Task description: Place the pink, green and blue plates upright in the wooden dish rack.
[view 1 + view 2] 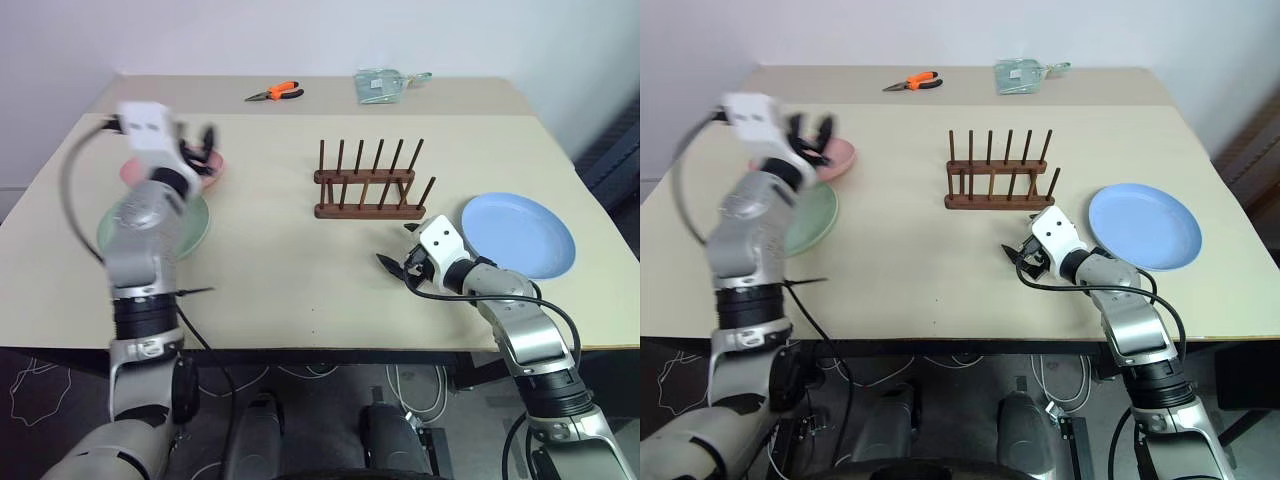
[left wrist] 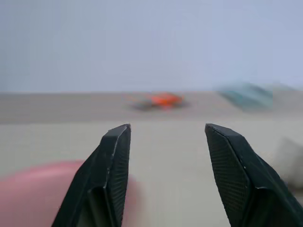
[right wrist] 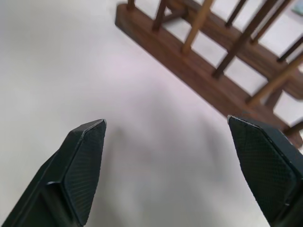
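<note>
Here the wooden dish rack (image 1: 365,182) stands empty mid-surface (image 1: 290,270), with the blue plate (image 1: 520,234) lying flat just to its right and the pink plate (image 1: 836,157) and green plate (image 1: 812,218) flat well to its left. The right gripper (image 1: 398,263) hovers just in front of the rack, fingers wide apart and empty. The left gripper (image 1: 810,135) hangs above the pink plate, fingers apart, holding nothing.

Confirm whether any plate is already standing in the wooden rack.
No: the wooden rack holds no plate, and the blue plate lies flat on the table.

Orange-handled pliers (image 1: 275,94) and a clear packet (image 1: 381,85) lie on the table's (image 1: 300,270) far side.
</note>
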Motion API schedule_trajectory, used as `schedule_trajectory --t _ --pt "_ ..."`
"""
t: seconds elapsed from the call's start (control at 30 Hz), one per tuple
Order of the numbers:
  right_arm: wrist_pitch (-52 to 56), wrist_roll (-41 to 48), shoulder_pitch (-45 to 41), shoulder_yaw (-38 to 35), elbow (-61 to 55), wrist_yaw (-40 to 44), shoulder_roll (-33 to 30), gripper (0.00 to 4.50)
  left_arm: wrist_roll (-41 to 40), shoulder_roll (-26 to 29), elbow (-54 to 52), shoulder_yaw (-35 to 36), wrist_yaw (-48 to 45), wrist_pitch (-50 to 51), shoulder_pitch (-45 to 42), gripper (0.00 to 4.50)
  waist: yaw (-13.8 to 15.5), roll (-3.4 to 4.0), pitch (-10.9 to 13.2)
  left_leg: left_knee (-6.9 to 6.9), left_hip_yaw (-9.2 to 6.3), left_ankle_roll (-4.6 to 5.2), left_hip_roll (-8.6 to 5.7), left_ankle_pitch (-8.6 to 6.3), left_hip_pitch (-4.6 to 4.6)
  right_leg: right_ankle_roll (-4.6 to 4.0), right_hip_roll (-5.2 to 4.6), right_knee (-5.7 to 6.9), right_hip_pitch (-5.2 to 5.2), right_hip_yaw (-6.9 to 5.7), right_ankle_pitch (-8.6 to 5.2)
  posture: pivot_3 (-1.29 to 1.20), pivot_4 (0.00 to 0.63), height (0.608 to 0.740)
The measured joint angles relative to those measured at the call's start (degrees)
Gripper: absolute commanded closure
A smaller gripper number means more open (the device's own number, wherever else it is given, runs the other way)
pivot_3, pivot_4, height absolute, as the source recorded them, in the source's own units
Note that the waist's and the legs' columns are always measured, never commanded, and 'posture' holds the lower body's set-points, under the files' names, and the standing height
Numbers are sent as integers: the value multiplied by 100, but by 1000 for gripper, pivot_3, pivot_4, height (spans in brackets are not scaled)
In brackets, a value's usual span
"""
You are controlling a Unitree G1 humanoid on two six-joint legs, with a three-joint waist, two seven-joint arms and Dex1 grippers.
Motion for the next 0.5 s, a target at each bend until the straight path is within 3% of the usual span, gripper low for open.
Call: schedule_trajectory --t 0.1,0.23,0.5 --pt "269 261 -64 -7 -6 241 41 131 -72 -51 117 790 1002 543 -54 1911 24 -6 4 -6 -2 0 0 0 -2 23 0 5 -2 -1 3 0 150 740" --pt "304 389 -178 37 -14 346 133 131 -821 -251 381 2011 1796 1168 -404 1911 68 -38 17 1 -3 -1 -2 0 -7 19 0 3 -1 -3 2 0 150 740" --pt "30 271 -257 54 43 160 207 131 -1852 -99 1682 2433 1608 1709 -921 1911 83 -55 20 -1 -2 -3 -2 -1 -7 11 0 3 -5 -5 -1 0 150 740"
